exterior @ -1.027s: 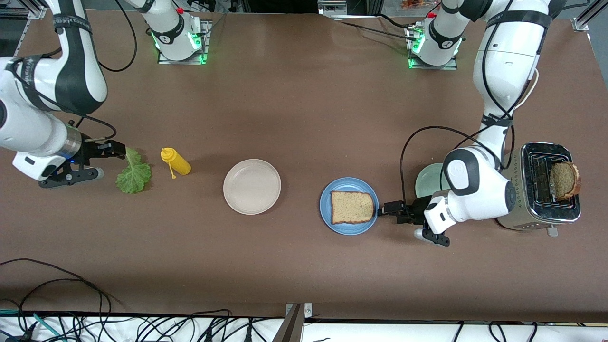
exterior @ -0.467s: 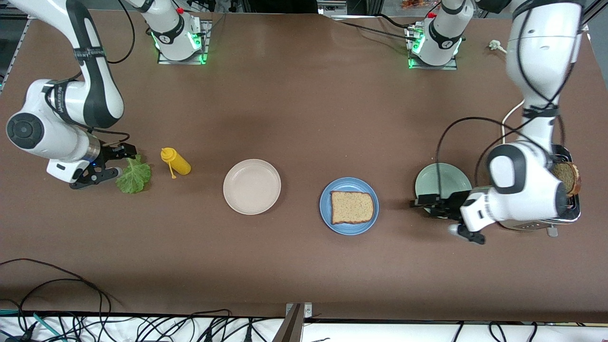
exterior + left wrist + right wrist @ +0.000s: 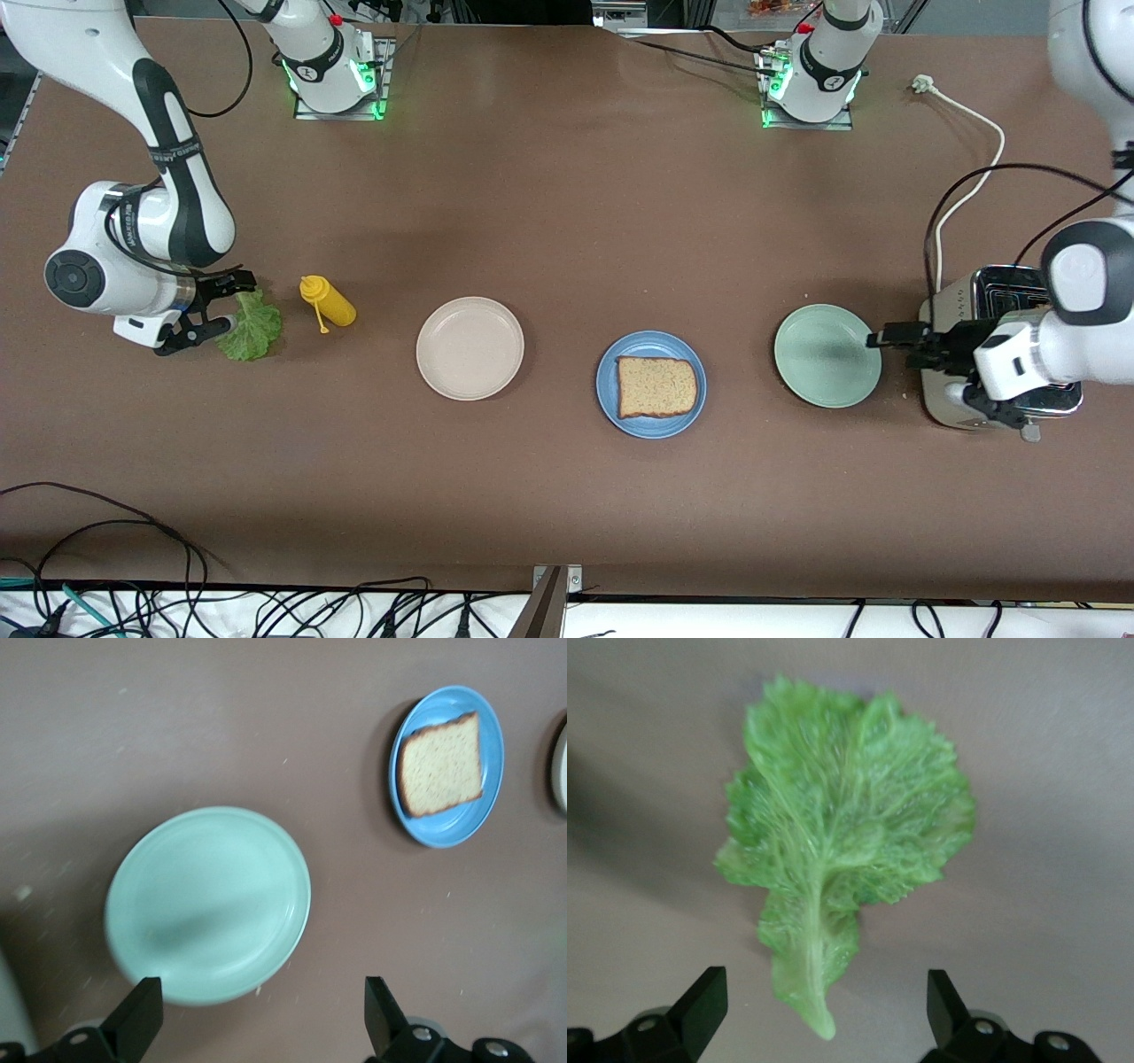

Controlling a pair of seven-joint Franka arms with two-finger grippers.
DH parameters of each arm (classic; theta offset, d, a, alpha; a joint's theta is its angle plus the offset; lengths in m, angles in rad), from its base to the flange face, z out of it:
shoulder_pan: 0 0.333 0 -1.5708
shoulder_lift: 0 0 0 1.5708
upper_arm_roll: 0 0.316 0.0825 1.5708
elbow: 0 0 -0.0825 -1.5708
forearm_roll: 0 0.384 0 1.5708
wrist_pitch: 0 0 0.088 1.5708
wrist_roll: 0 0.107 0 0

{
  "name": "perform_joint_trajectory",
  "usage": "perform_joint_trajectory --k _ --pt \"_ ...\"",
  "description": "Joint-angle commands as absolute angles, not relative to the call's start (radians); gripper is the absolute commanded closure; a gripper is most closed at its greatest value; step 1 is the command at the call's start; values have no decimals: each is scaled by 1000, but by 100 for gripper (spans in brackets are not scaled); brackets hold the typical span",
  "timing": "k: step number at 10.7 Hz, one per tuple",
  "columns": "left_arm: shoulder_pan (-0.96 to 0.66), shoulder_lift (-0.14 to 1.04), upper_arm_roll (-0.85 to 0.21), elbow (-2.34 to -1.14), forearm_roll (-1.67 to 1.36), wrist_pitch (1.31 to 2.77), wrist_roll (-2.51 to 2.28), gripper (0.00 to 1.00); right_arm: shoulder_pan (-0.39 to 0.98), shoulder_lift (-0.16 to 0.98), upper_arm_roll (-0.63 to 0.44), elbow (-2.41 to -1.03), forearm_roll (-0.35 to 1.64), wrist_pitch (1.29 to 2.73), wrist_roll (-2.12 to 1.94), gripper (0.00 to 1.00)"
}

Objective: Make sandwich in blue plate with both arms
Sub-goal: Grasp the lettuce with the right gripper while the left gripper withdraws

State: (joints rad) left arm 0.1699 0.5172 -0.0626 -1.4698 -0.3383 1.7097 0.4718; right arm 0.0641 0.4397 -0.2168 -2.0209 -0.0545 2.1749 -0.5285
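A brown bread slice [image 3: 656,387] lies flat on the blue plate [image 3: 651,427] near the table's middle; both show in the left wrist view, the slice [image 3: 440,765] on the plate [image 3: 447,828]. The green lettuce leaf [image 3: 251,326] lies on the table at the right arm's end. My right gripper [image 3: 219,307] hangs low over its stem end, open, with the stem tip [image 3: 822,1025] between the spread fingers and untouched. My left gripper [image 3: 889,339] is open and empty over the mint-green plate's edge, beside the toaster; the wrist view shows that gripper [image 3: 263,1014] holding nothing.
A mint-green plate [image 3: 827,355] sits between the blue plate and the steel toaster [image 3: 1001,285], which the left arm partly covers. A cream-white plate [image 3: 469,347] and a yellow squeeze bottle [image 3: 330,302] lie between the blue plate and the lettuce. The toaster's white cord [image 3: 970,168] trails toward the arm bases.
My left gripper has drawn away from the blue plate's rim, across the mint-green plate toward the toaster. The right arm has swung round, its gripper coming down to the lettuce's stem end.
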Motion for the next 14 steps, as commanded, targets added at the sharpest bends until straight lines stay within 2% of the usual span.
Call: perform_joint_trajectory --k 1,3,4,5,7,9,12,14 --pt "169 358 -95 -1508 -188 1602 289 0 45 463 -209 -2036 -46 2186 -560 0" --pt "126 305 -94 -1503 -149 1534 203 0 41 485 -207 -2037 -22 2183 -560 0" --pt "109 266 -94 -1509 -118 1520 160 0 41 492 -206 -2037 -11 2181 -560 15" --pt "85 237 -94 -1509 -97 1494 108 0 41 497 -206 -2036 -8 2180 -560 38" --pt "48 189 -95 -1506 -54 1457 61 0 41 503 -204 -2036 -2 2180 -560 76" --pt "45 147 -97 -1512 1 1444 61 0 41 503 -202 -2036 -2 2180 -560 100" --pt "35 89 -100 -1513 49 1391 26 0 41 480 -201 -2014 12 2165 -558 100" --pt "41 78 -100 -1514 57 1393 32 0 44 445 -199 -1941 12 2049 -560 100"
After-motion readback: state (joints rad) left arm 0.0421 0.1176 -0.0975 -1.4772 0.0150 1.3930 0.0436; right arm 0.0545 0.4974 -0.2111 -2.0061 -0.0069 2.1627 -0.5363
